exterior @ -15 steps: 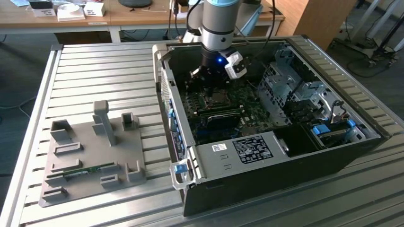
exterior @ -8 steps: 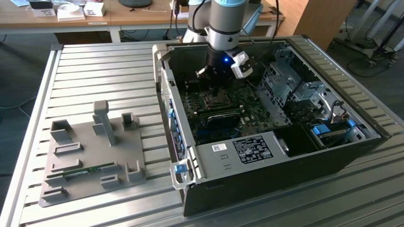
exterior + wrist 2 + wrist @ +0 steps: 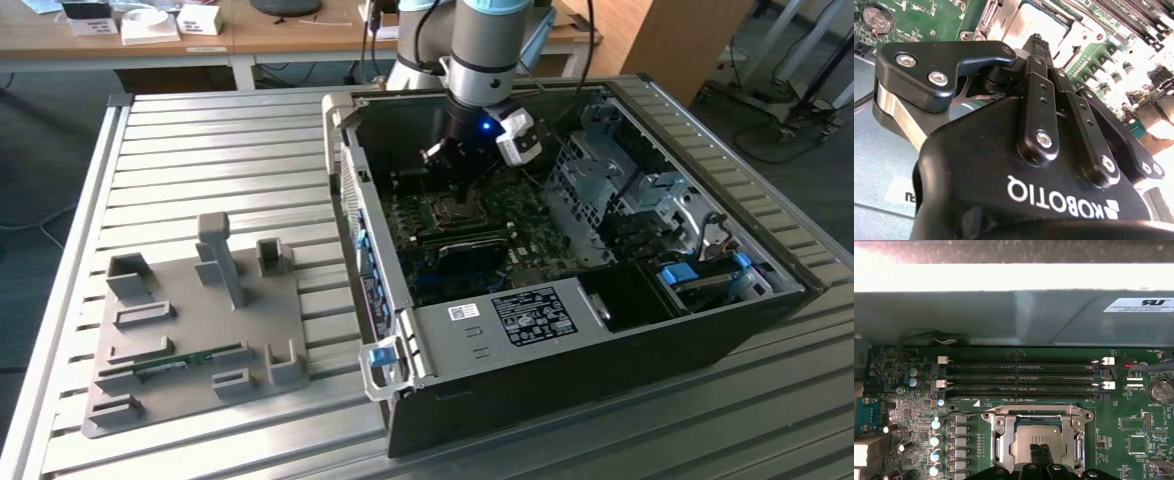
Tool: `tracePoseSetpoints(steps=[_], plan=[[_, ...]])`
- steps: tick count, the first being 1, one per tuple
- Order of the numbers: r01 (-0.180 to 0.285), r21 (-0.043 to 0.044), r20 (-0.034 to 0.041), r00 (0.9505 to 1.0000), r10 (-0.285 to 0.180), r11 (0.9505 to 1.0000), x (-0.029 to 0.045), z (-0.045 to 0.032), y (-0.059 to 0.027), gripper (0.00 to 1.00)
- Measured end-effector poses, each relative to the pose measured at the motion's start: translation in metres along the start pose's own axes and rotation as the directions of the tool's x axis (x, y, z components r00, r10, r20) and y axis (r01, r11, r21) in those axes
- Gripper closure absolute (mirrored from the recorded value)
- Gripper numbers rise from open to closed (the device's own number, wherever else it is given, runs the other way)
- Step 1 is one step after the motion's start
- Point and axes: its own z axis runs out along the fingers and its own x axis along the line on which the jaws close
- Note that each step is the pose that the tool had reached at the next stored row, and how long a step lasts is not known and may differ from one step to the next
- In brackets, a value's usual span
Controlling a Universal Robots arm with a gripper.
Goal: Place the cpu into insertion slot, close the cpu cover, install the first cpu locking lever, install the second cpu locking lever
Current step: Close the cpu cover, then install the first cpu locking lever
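The arm is reaching down into the open computer case point(image 3: 534, 330), and the gripper point(image 3: 461, 190) hangs right over the socket area of the green circuit board point(image 3: 1124, 440). In the first wrist view the gripper point(image 3: 1041, 450) has its two fingertips point(image 3: 1035, 449) pinched together with nothing between them, the tips planted over the cpu point(image 3: 1029, 435), on it or a hair above, I can't call it. The cpu sits flat in the insertion slot point(image 3: 445, 210), its silver-grey top showing through the window of the cpu cover point(image 3: 1036, 412), which looks to be lying down around the chip, not standing up. So the chip is directly under the tips, not off to a side. It's square, so it has no long axis; the cover's far bar runs parallel to the long black memory slots point(image 3: 1024, 377) just beyond it. A thin wire lever point(image 3: 959, 413) trails off from the cover's corner; whether it's latched I can't tell. The second wrist view agrees: the closed gripper point(image 3: 1037, 41) points straight at the metal frame and the cpu point(image 3: 1046, 22).
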Motion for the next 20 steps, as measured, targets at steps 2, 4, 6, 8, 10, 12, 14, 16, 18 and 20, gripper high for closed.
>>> tracePoseSetpoints(steps=[2, 4, 6, 8, 10, 12, 14, 16, 18, 20], plan=[[0.0, 0.0, 0.0, 1.0, 0.0, 1.0, -0.0001, 0.0, -0.0013, 0.89], [0.0, -0.0001, 0.0, 1.0, 0.0, 1.0, 0.0, 0.0, -0.0027, 0.89], [0.0, -0.0001, 0.0, 1.0, 0.0, 1.0, 0.0, -0.0001, -0.0029, 0.89], [0.0, 0.0, 0.0, 1.0, 0.0, 1.0, 0.0, -0.0001, -0.0042, 0.89], [0.0, -0.0001, 0.0, 1.0, 0.0, 1.0, 0.0, -0.0001, -0.0054, 0.89], [0.0, -0.0001, 0.0, 1.0, 0.0, 1.0, -0.0001, -0.0001, -0.0055, 0.89], [0.0, -0.0001, 0.0, 1.0, 0.0, 1.0, -0.0001, -0.0002, -0.0056, 0.89], [0.0, -0.0001, 0.0001, 1.0, 0.0, 1.0, 0.0, -0.0002, -0.0057, 0.89], [0.0, 0.0, 0.0, 1.0, 0.0, 1.0, 0.0, -0.0002, -0.0058, 0.89], [0.0, 0.0002, -0.0001, 1.0, 0.0, 1.0, -0.0001, -0.0014, -0.0059, 0.89]])
